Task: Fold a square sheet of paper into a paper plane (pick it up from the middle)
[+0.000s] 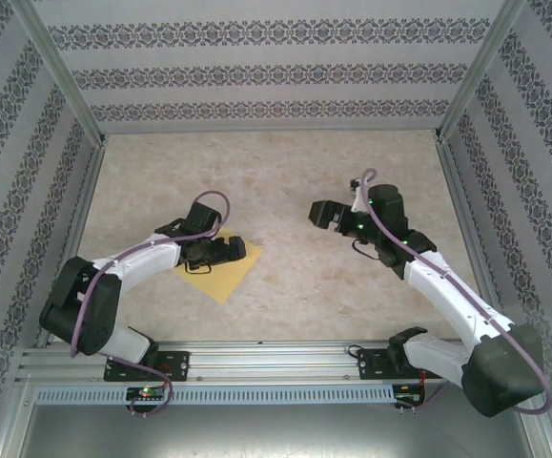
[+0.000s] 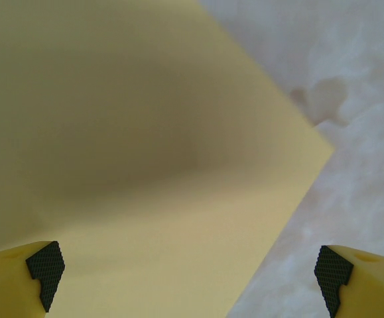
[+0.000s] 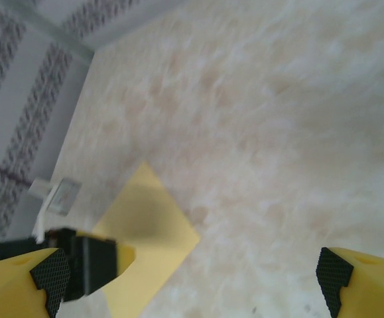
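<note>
The square sheet of paper is plain yellow and lies flat and unfolded on the table, left of centre, turned like a diamond. My left gripper hovers open just above its upper part. In the left wrist view the sheet spreads under the open left gripper, and nothing sits between the fingertips. My right gripper stands open over bare table to the right, well apart from the sheet. Its camera sees the sheet and the left gripper beyond the open right gripper. No paper plane is in view.
The beige marbled table is enclosed by patterned walls with aluminium posts at the corners. An aluminium rail carrying both arm bases runs along the near edge. Bare table lies between and beyond the two grippers.
</note>
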`<state>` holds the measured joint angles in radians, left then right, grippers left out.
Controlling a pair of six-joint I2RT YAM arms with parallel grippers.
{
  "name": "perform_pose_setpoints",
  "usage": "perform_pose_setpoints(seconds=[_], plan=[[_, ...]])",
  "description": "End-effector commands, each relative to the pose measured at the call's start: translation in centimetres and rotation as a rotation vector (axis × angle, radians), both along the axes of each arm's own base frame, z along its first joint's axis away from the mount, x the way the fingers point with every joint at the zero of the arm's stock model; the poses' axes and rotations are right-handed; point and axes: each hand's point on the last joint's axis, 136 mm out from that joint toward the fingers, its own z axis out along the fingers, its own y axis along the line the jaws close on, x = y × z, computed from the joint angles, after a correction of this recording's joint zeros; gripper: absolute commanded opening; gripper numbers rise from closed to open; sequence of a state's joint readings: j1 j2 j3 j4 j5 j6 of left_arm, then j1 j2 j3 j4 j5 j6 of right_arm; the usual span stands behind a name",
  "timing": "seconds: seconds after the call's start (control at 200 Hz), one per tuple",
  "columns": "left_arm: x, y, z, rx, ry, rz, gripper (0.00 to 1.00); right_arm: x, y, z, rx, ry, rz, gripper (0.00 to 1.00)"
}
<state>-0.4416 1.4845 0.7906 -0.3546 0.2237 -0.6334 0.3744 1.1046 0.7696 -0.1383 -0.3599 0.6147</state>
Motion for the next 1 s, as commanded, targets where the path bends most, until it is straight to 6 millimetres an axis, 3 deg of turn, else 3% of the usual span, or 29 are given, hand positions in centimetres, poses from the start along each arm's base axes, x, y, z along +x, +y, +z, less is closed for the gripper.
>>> perform_pose_setpoints(seconds=[0.0, 0.155, 0.275, 0.43, 0.555, 0.629, 0.709, 0.814, 0.879, 0.994], plan=[[-1.5, -0.9, -1.5, 0.035, 0.053, -0.039, 1.00, -1.8, 1.2, -1.5, -0.062, 0.065, 0.049, 0.98], [-1.3, -3.9, -2.3, 0.058, 0.061, -0.174, 1.00, -2.5, 0.4, -4.3, -0.113, 0.136, 0.008, 0.98], [-1.1, -6.9, -2.9, 0.067, 0.071, -0.312, 1.00, -3.0, -3.2, -6.3, -0.219, 0.196, -0.123, 0.98], [-2.1, -12.0, -3.2, 0.052, 0.069, -0.524, 1.00, -3.6, -6.4, -7.3, -0.177, 0.260, -0.225, 0.98], [-2.2, -15.6, -1.2, 0.033, -0.008, -0.627, 0.97, -3.7, -5.9, -6.6, -0.107, 0.228, -0.178, 0.95], [-1.2, -16.3, 1.9, -0.008, -0.105, -0.594, 0.98, -3.5, -4.7, -6.0, -0.072, 0.232, -0.128, 0.92], [0.4, -14.9, 5.8, 0.010, -0.244, -0.494, 1.00, -3.3, -3.1, -5.7, -0.070, 0.247, -0.087, 0.88], [2.0, -9.6, 9.2, 0.064, -0.362, -0.274, 1.00, -3.2, 0.4, -5.8, -0.078, 0.262, -0.038, 0.82], [2.1, -5.2, 10.0, 0.065, -0.405, -0.124, 1.00, -3.4, 2.9, -6.2, -0.081, 0.278, -0.003, 0.76], [1.1, 1.8, 9.4, 0.026, -0.395, 0.082, 1.00, -3.9, 8.0, -7.4, -0.125, 0.271, 0.111, 0.76]])
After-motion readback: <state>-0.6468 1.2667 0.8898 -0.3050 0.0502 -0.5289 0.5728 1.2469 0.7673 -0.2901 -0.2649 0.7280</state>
